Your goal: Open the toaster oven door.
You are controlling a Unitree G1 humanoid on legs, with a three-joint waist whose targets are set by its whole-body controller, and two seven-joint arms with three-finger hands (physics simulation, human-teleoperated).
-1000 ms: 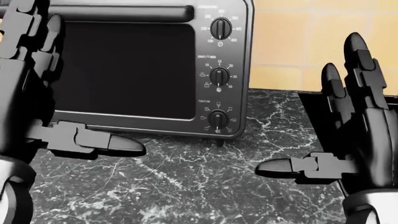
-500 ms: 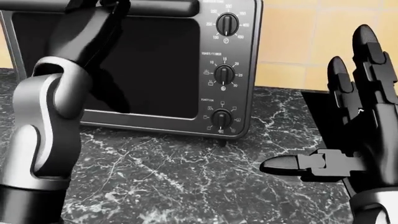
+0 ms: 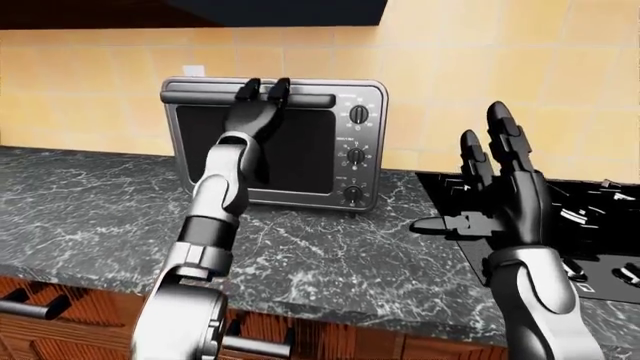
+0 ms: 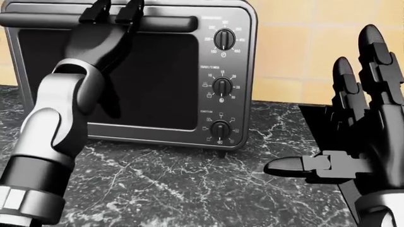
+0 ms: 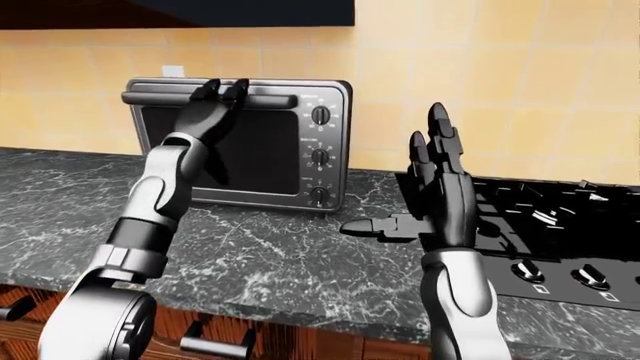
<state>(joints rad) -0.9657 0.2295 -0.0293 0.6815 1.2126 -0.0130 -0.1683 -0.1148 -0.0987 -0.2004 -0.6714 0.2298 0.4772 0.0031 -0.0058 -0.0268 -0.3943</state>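
Right of toaster oven (image 3: 275,142): stove (image 3: 560,225).

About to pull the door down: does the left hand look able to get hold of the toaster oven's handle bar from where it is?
Probably yes. The left hand is already up at the handle bar, fingertips over it, with nothing between them. Whether the fingers have closed round it cannot be told.

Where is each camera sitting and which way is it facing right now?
Head view: on the head, close on the toaster oven; left hand at the door handle, right hand raised open.
Left-eye view: head-mounted, wider, facing the counter, wall and stove; both arms show.
Right-eye view: same scene, shifted slightly.
All three share the oven and both hands.
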